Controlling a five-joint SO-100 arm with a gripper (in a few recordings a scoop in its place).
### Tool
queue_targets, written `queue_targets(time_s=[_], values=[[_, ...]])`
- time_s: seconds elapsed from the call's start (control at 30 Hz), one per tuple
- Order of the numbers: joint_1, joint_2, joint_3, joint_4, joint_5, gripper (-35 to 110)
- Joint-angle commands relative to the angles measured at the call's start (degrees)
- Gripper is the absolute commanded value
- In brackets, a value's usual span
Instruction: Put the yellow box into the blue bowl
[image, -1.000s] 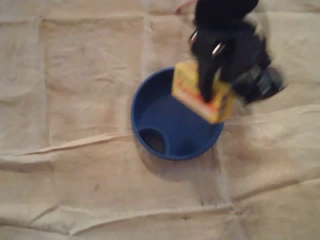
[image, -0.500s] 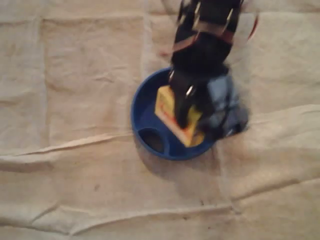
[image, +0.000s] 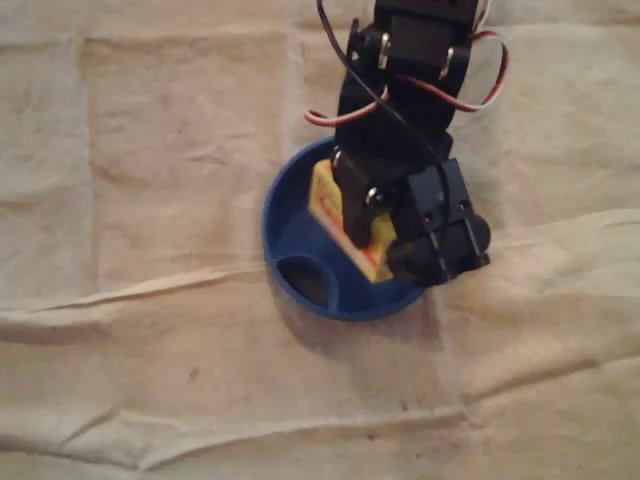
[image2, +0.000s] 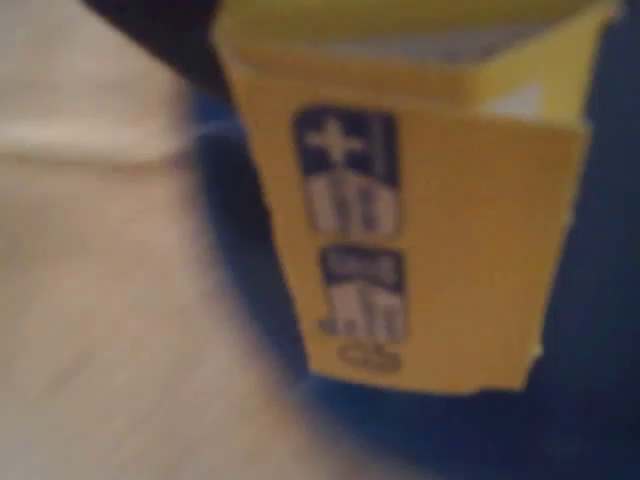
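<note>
1. In the overhead view, a creased beige cloth (image: 150, 200) covers the bench. One long fold runs across it, from the left edge towards the middle.
2. A round blue bowl (image: 292, 225) sits on the cloth a little right of centre. A dark oval hollow (image: 304, 281) lies by its lower left rim.
3. The yellow box (image: 322, 203) is held above the bowl, tilted, with its lower end towards the bowl's floor. A red-printed edge shows along its lower side.
4. The jaws are closed on the box. One black finger lies across its top face, and part of the box is hidden beneath it.
5. The black arm (image: 400, 130) reaches down from the top edge and covers the right part of the bowl. Red, white and black wires (image: 322, 121) loop beside it.
6. In the wrist view, the cloth (image2: 100, 300) fills the left side, blurred.
7. To its right the box (image2: 440, 250) hangs close to the camera with blue print on its face. The blue of the bowl (image2: 590, 330) shows behind and below it.
</note>
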Motion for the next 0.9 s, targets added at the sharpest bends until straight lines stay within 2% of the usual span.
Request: queue_targets(time_s=[0.0, 0.2, 0.63, 0.77, 0.87], values=[[0.97, 1.76, -4.75, 0.18, -5.54, 12], [1.23, 1.76, -3.87, 0.88, -7.73, 24], [2.90, 2.90, -3.60, 1.14, -8.53, 24], [2.90, 5.19, -3.52, 4.39, -8.53, 20], [2.81, 6.33, -4.22, 7.12, -8.53, 11]])
